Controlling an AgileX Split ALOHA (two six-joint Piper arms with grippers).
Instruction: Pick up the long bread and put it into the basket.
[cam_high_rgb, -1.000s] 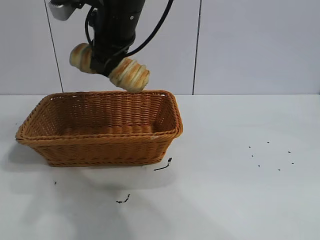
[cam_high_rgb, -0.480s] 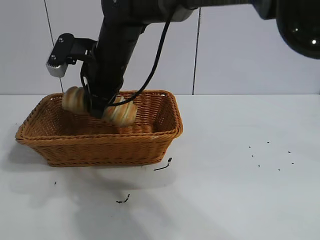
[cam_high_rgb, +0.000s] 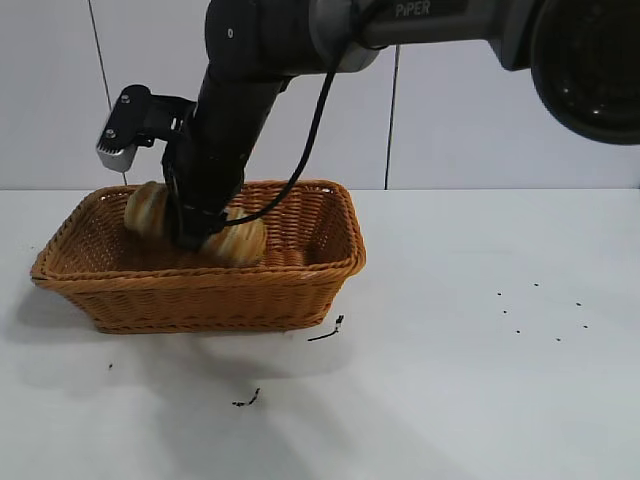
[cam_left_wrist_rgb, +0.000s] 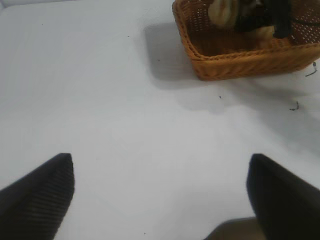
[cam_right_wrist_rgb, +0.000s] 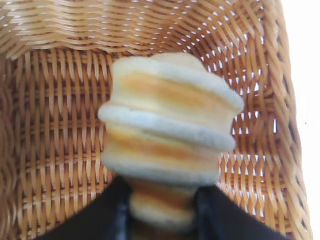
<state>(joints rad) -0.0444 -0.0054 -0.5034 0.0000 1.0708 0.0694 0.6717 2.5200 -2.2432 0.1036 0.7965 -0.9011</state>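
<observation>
Left of centre in the exterior frame, my working scene read as follows.

Basket: the basket (cam_high_rgb: 200, 290) sat on the white table (cam_high_rgb: 450, 400), towards the left of the frame; I saw its near wall and braided rim whole.

Right gripper: the right gripper (cam_high_rgb: 190, 225) reached down from the upper middle of the frame and was inside the basket, below the rim line; I saw its jaws clamped round the middle of the loaf.

Long bread: the long bread (cam_high_rgb: 240, 240) lay crosswise in that grip, both ends sticking out past the dark fingers, low inside the basket. From my right wrist camera the loaf (cam_right_wrist_rgb: 167, 145) filled the centre, the woven floor (cam_right_wrist_rgb: 50, 150) behind it; I could not tell whether it touched the floor.

Left gripper: the left gripper (cam_left_wrist_rgb: 160, 200) hung over bare table, well apart from the basket (cam_left_wrist_rgb: 240, 60) at the upper right of its frame, its fingers (cam_left_wrist_rgb: 37, 187) spread wide and holding nothing.
</observation>
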